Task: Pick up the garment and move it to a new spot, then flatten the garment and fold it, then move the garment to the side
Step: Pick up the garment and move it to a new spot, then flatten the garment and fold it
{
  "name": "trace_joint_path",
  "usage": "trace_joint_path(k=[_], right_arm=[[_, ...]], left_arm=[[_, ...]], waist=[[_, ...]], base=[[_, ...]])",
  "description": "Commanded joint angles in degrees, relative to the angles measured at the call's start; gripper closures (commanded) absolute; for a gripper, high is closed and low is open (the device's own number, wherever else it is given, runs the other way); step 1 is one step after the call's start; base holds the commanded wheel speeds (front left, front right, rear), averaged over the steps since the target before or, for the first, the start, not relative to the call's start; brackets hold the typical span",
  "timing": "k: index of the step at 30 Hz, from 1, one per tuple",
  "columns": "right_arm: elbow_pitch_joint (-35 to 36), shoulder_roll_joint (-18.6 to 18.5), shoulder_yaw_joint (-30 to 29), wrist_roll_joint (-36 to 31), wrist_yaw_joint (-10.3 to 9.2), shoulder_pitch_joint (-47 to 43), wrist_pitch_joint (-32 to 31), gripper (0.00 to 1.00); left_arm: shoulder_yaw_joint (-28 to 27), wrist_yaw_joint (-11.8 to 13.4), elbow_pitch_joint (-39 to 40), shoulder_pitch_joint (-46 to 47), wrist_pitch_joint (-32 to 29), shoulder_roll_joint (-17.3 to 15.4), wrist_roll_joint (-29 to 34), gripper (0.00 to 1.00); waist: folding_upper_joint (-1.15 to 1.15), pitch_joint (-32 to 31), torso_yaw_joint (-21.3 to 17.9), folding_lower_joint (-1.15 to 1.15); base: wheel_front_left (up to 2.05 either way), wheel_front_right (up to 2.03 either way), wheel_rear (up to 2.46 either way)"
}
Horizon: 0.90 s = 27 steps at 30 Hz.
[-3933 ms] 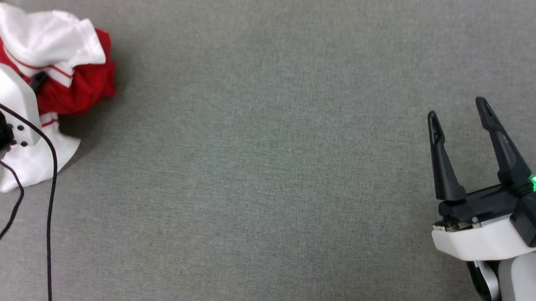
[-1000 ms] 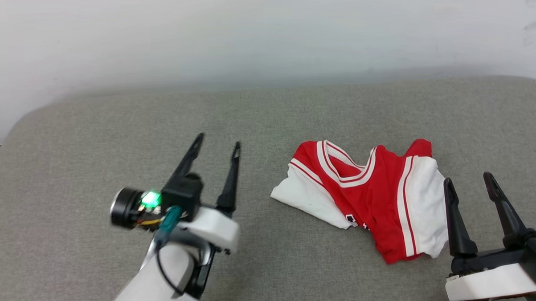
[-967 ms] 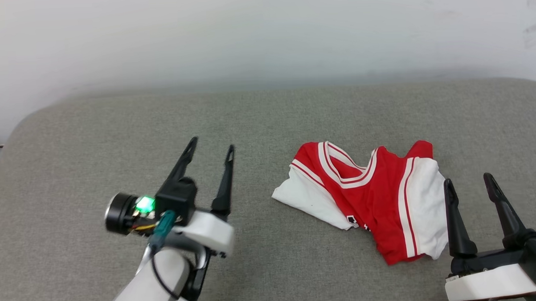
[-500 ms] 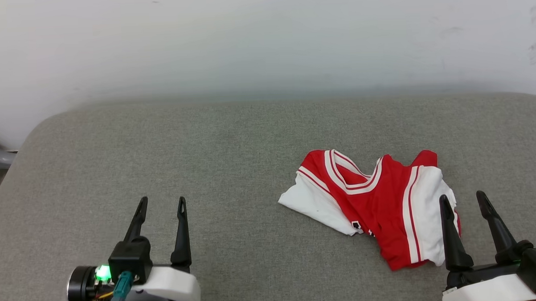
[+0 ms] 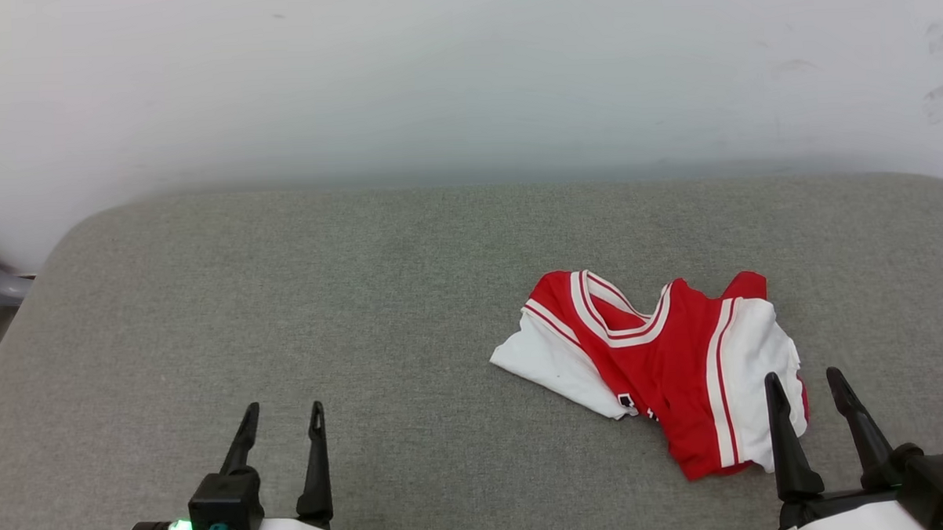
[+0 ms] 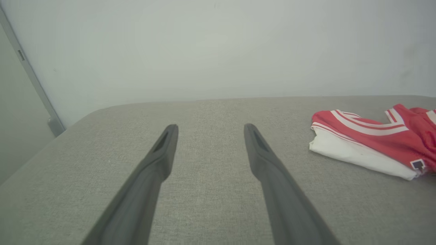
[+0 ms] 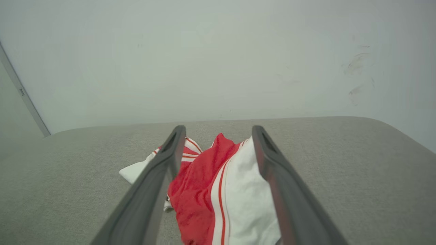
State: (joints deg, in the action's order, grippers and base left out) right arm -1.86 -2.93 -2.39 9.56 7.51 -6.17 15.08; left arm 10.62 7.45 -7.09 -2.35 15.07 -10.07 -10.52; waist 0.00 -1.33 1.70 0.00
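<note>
The garment (image 5: 663,368) lay in a rumpled heap on the grey pad (image 5: 324,301), right of centre and nearer the front edge than the wall (image 5: 434,78). Its striped neck faced up and toward the wall. One white sleeve spread out to the left, the other bunched at the right, and a scrap of black lettering showed where the red body was doubled under itself.

The right gripper (image 5: 802,375) was held up at the front right, fingers apart and empty. Its tips overlapped the garment's near right corner in the head view, and its wrist view looked straight over the white sleeve; it was not touching the cloth. That placing probably suited a grab at the closest edge.

The left gripper (image 5: 283,406) sat at the front left, fingers likewise apart and empty, well apart from the garment with bare pad between.

With the garment down and unheld, flattening seemed the step in hand, and both grippers were likely spread ready for a two-handed pull. The left would have to cross toward the left sleeve, and either could pinch two layers at once
</note>
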Motion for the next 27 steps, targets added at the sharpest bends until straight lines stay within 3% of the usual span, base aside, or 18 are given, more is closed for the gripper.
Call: trace_joint_path(k=[1, 15, 27], right_arm=[[-0.2, 0.1, -0.1, 0.3, -0.04, -0.7, 0.1, 0.00], [-2.5, 0.1, -0.1, 1.1, -0.04, -1.4, 0.1, 0.00], [-2.8, 0.1, -0.2, 1.4, -0.04, -1.6, 0.1, 0.00]], left_arm=[[-0.5, -0.4, -0.2, -0.7, 0.1, 0.3, 0.4, 0.00], [-4.8, -4.4, -1.7, -1.9, 0.2, 3.7, 3.9, 0.00], [-6.7, -6.3, -2.0, -2.1, 0.2, 5.2, 5.7, 0.00]], waist=[[0.00, 0.0, 0.0, 0.00], [0.00, -0.4, 0.0, 0.00], [0.00, -0.3, 0.1, 0.00]], base=[[0.00, 0.00, 0.00], [0.00, 0.00, 0.00], [0.00, 0.00, 0.00]])
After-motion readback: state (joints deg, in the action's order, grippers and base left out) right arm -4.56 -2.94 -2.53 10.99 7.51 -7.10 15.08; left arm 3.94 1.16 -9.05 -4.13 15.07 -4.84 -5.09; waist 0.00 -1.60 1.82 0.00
